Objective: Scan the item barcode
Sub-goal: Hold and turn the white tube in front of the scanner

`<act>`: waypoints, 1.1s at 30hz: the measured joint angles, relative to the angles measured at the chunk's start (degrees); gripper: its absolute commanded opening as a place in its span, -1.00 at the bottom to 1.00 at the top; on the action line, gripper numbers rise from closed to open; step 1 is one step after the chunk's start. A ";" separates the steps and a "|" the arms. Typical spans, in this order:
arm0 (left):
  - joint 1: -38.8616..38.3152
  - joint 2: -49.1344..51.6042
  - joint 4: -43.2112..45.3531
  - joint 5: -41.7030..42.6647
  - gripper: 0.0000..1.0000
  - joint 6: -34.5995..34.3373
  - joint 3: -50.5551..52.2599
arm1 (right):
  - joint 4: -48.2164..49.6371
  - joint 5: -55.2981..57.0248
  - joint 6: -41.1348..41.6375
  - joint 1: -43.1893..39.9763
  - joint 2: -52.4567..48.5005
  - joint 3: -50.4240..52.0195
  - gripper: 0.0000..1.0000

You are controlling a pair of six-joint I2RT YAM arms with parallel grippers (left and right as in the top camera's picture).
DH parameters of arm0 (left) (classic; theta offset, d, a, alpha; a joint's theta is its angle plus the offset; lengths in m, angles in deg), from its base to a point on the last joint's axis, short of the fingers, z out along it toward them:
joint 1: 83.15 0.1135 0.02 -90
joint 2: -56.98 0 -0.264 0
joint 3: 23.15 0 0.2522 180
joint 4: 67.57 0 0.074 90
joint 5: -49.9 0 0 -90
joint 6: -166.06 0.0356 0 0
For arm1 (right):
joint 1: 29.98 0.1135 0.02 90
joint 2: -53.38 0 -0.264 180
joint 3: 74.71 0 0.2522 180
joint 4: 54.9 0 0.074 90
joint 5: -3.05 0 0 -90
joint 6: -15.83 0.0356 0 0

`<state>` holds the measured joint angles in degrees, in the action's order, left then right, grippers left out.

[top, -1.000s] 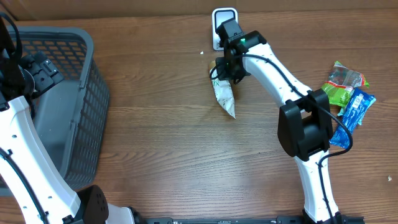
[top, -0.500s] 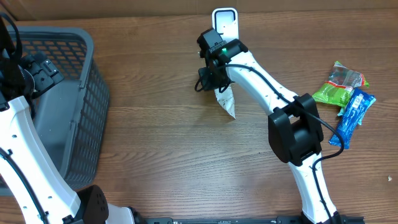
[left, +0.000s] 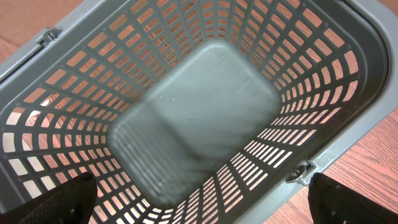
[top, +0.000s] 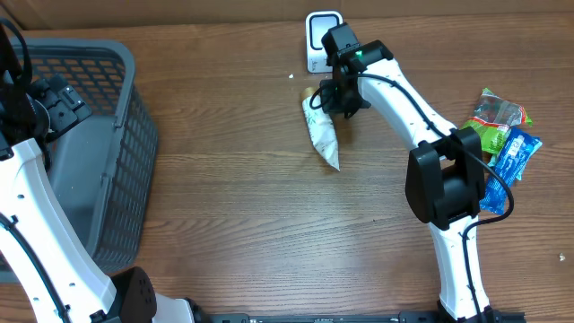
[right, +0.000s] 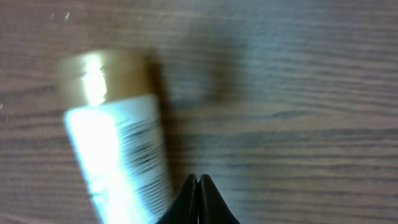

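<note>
The item, a white packet point(top: 322, 135) with a gold end, lies flat on the wooden table just below the white scanner point(top: 323, 26) at the back edge. In the right wrist view the packet point(right: 115, 155) is blurred, its barcode lines point(right: 144, 146) face up, and it lies just left of my fingertips. My right gripper point(top: 338, 100) point(right: 198, 182) is shut with nothing between its fingers, beside the packet's gold end. My left gripper point(top: 56, 100) point(left: 202, 196) hangs open over the grey basket point(left: 323, 149), holding nothing.
The grey mesh basket point(top: 130, 135) fills the left side of the table. A green snack bag point(top: 491, 121) and a blue packet point(top: 513, 160) lie at the right edge, next to the right arm's elbow.
The right gripper swung left across the packet's top end, then came back to the right. The packet did not move. The left arm has not moved.
</note>
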<state>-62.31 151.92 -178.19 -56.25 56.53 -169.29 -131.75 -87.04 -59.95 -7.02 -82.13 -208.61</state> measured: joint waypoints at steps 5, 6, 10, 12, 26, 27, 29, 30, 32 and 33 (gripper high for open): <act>0.00 0.02 0.00 0.00 0.99 0.00 0.00 | 1.79 -0.02 0.35 0.24 0.00 1.05 -0.92; 0.00 0.02 0.00 0.02 1.00 0.00 0.00 | 1.84 -0.37 0.35 0.39 0.00 1.49 -0.92; 0.00 0.00 0.00 0.00 1.00 0.00 0.00 | 1.49 -1.88 0.44 0.79 -0.02 1.73 -0.92; 0.00 0.02 0.02 0.00 1.00 0.00 0.00 | 0.66 -2.91 0.57 1.07 -0.02 1.73 -0.92; 0.00 0.02 0.02 0.00 0.99 0.00 0.00 | -0.20 -9.86 0.26 7.41 -0.02 1.73 -0.92; 0.00 0.02 0.00 0.00 0.99 0.00 0.00 | -0.46 -10.01 0.11 7.63 -0.02 1.70 -0.92; 0.00 0.02 0.00 0.00 1.00 0.00 0.00 | -1.29 -10.21 0.00 7.82 -0.02 1.40 -0.92; 0.00 0.00 0.00 0.00 0.99 0.00 0.00 | -2.12 -10.19 -0.11 7.80 -0.02 0.81 -0.92; 0.00 0.00 0.00 0.00 0.99 0.00 0.00 | -3.74 -10.21 -0.31 7.52 -0.02 -0.63 -0.92; 0.00 0.02 0.02 0.00 0.99 0.00 0.00 | -4.50 -10.25 -0.57 7.37 -0.02 -1.62 -0.92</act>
<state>-62.31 151.94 -178.17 -56.25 56.53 -169.29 -136.25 -97.30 -60.52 0.34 -82.15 -210.22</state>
